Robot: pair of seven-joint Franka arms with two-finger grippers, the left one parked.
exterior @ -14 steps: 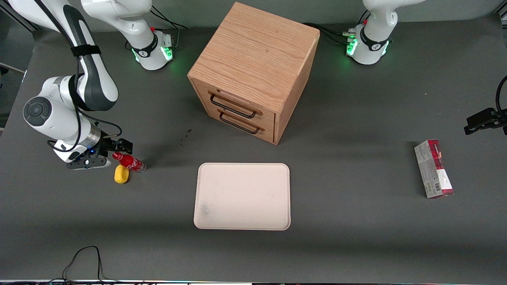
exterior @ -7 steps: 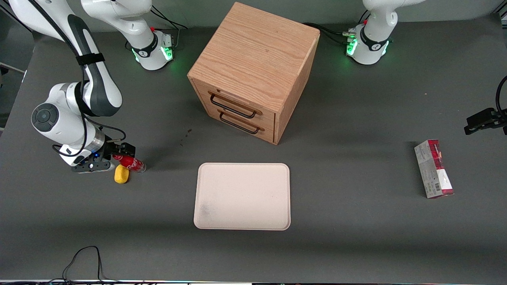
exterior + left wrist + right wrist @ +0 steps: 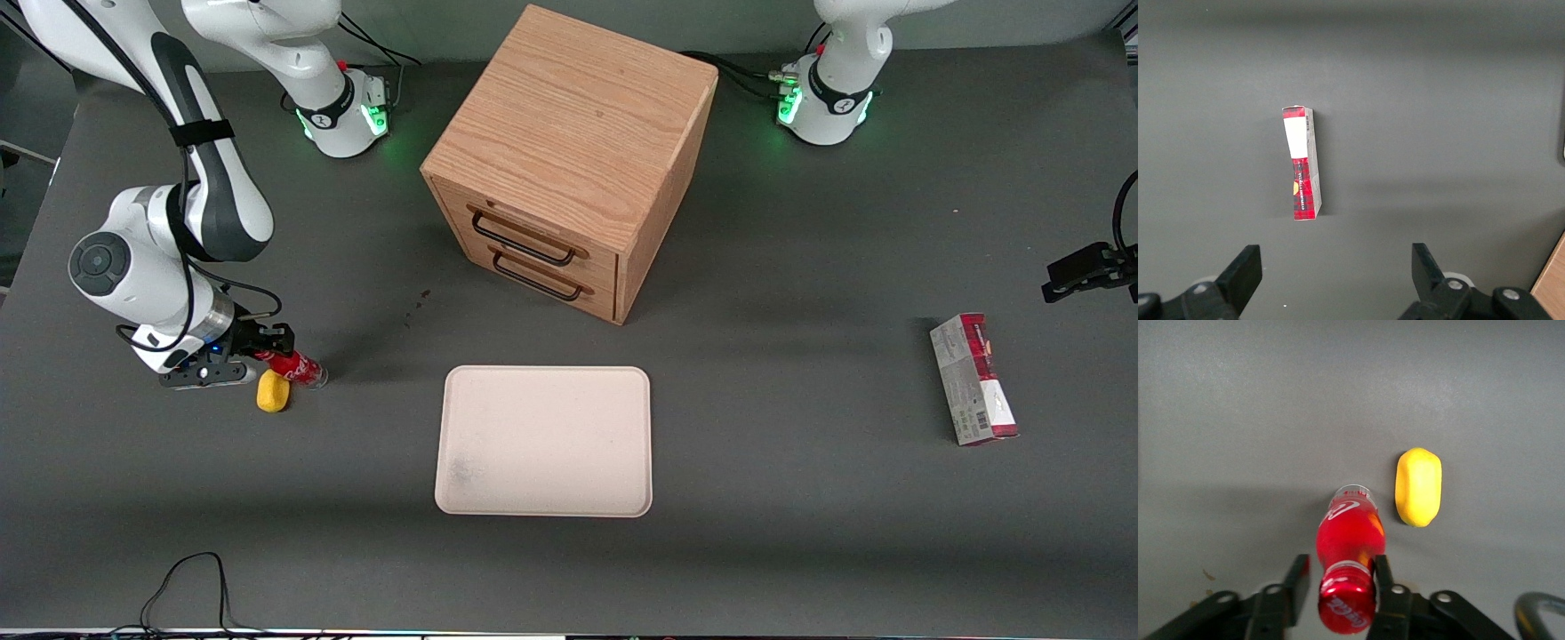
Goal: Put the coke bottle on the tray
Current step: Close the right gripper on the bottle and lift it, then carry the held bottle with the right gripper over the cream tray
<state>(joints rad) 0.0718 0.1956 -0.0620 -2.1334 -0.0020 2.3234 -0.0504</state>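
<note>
The coke bottle (image 3: 300, 368) is small and red, with a red cap and white script, and rests on the dark table toward the working arm's end. My right gripper (image 3: 269, 345) is at its cap end. In the right wrist view the gripper (image 3: 1340, 565) straddles the neck of the bottle (image 3: 1350, 532): one finger (image 3: 1381, 573) touches the cap, the other finger (image 3: 1298, 577) stands a small gap off. The pale cream-pink tray (image 3: 544, 440) lies flat and bare, well away sideways, near the table's middle.
A yellow oval lump (image 3: 273, 391) lies right beside the bottle, nearer the front camera; it also shows in the right wrist view (image 3: 1418, 487). A wooden drawer cabinet (image 3: 569, 151) stands farther back than the tray. A red-and-grey carton (image 3: 973, 378) lies toward the parked arm's end.
My gripper came down and moved onto the bottle's cap end, and its fingers have narrowed around the neck. The bottle, lump and tray have not moved.
</note>
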